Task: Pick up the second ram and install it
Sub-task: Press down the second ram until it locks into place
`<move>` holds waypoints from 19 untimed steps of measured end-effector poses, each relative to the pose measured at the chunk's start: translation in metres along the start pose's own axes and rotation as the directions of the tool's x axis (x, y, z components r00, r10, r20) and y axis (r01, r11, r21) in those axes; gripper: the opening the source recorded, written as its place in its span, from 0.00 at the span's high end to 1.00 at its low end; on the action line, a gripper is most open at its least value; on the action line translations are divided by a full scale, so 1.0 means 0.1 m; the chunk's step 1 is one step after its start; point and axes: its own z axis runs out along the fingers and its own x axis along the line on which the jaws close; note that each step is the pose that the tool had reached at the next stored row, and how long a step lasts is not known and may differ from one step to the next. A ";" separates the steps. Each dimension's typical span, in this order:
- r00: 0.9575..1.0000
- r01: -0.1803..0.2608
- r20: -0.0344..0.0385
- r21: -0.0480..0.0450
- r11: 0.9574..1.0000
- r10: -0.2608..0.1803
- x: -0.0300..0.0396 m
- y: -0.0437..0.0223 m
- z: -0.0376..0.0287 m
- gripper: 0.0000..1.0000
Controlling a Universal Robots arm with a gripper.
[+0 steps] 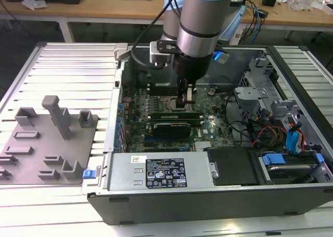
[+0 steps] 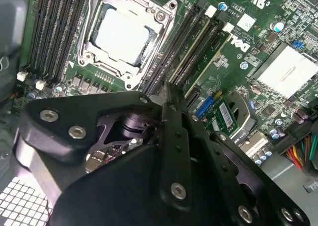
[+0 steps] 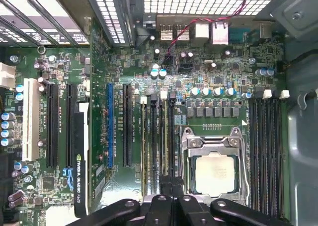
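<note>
My gripper (image 1: 183,102) reaches down into the open computer case, over the memory slots beside the processor socket (image 3: 214,172). The second ram (image 1: 162,114) is a thin green stick standing on edge in a slot, directly under the fingertips. In the second wrist view it runs as a narrow pale line (image 2: 198,51) away from the gripper (image 2: 166,89). The fingers (image 3: 163,196) are closed tight together over the slot row in the first wrist view. Another stick (image 3: 146,141) sits in a neighbouring slot.
A black expansion card (image 1: 169,127) lies just in front of the slots. Drive cages and bundled cables (image 1: 270,117) crowd the case on the exterior view's right. A grey fixture tray (image 1: 49,143) with upright holders rests on the slatted table on the exterior view's left. The power supply (image 1: 161,174) borders the near side.
</note>
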 end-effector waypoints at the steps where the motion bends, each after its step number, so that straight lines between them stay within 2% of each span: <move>1: 1.000 0.000 0.000 0.000 1.000 0.000 0.000 -0.006 0.004 0.89; 3: 1.000 0.000 0.000 -0.002 1.000 0.000 0.002 -0.119 0.092 0.89; 5: 1.000 0.000 0.000 -0.002 1.000 0.000 0.003 -0.164 0.127 0.89; 10: 1.000 0.000 0.000 -0.005 1.000 0.000 0.005 -0.381 0.236 0.89; 14: 1.000 0.000 -0.001 -0.006 1.000 0.000 0.009 -0.395 0.295 0.89; 17: 1.000 0.000 0.001 -0.005 1.000 0.000 0.007 -0.395 0.291 0.89; 18: 1.000 0.000 0.000 -0.002 1.000 0.000 0.006 -0.373 0.236 0.89; 19: 1.000 0.000 0.000 0.004 1.000 0.000 0.007 -0.294 0.237 0.89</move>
